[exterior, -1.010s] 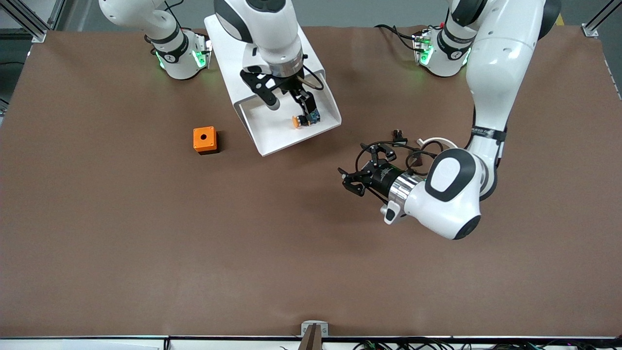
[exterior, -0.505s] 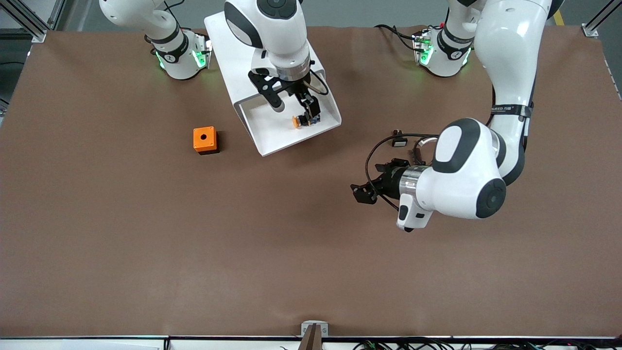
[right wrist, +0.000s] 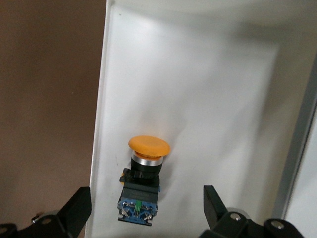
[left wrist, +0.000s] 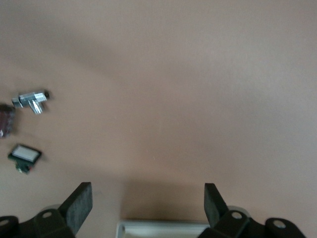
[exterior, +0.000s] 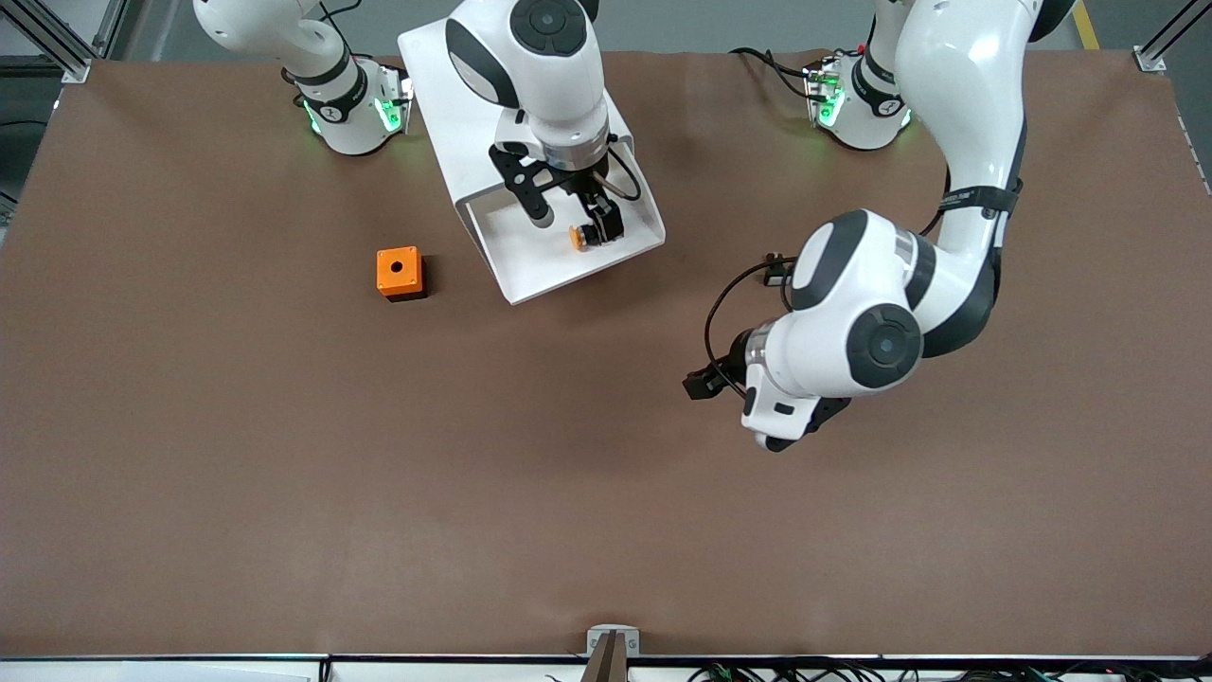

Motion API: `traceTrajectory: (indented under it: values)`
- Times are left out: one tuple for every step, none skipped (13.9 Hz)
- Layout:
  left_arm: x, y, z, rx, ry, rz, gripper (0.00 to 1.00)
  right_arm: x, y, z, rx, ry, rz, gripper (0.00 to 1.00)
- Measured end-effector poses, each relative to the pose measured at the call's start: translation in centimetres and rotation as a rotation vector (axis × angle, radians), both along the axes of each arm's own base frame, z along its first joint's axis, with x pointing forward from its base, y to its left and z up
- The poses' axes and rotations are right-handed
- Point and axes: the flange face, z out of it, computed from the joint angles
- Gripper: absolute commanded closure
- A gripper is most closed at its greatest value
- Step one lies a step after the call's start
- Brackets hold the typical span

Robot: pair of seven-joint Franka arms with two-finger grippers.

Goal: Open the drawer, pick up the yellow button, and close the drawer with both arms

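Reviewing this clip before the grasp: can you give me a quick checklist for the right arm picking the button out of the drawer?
1. Drawer pulled open: ok.
2. Button lying in the drawer, orange cap exposed: ok.
3. Right gripper open: ok.
4. Button between the right gripper's fingers: ok in the right wrist view, where the fingers straddle it.
5. Fingers touching the button: not yet; gaps show on both sides.
6. Left gripper away from the drawer: ok, it is open over bare table, near a small black piece.

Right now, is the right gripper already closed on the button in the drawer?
No. In the right wrist view the button lies on the drawer floor between the right gripper fingers, which stand wide apart.
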Motion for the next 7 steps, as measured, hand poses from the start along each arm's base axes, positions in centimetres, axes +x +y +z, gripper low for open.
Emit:
traceTrajectory:
  values:
    - [-0.1,-0.5,0.0,0.017,-0.026,-0.014,0.01,0.1,0.1,-0.4,-0.004,0.003,-0.001,0.00]
    - [-0.2,-0.9,0.1,0.025,-0.045,-0.022,0.01,0.1,0.2,-0.7,-0.008,0.005,-0.003,0.00]
    - [-0.1,-1.1,0.1,0.028,-0.057,-0.025,0.01,0.2,0.3,-0.9,-0.010,0.007,-0.009,0.00]
    - [-0.1,-1.1,0.2,0.029,-0.063,-0.027,0.01,0.2,0.3,-1.0,-0.012,0.009,-0.015,0.00]
    - [-0.2,-1.2,0.2,0.032,-0.065,-0.029,0.01,0.2,0.4,-1.2,-0.014,0.010,-0.019,0.00]
    - [-0.2,-1.3,0.2,0.035,-0.068,-0.033,0.01,0.3,0.4,-1.3,-0.016,0.011,-0.024,0.00]
    - [-0.3,-1.5,0.2,0.037,-0.070,-0.037,0.01,0.3,0.5,-1.5,-0.016,0.012,-0.029,0.00]
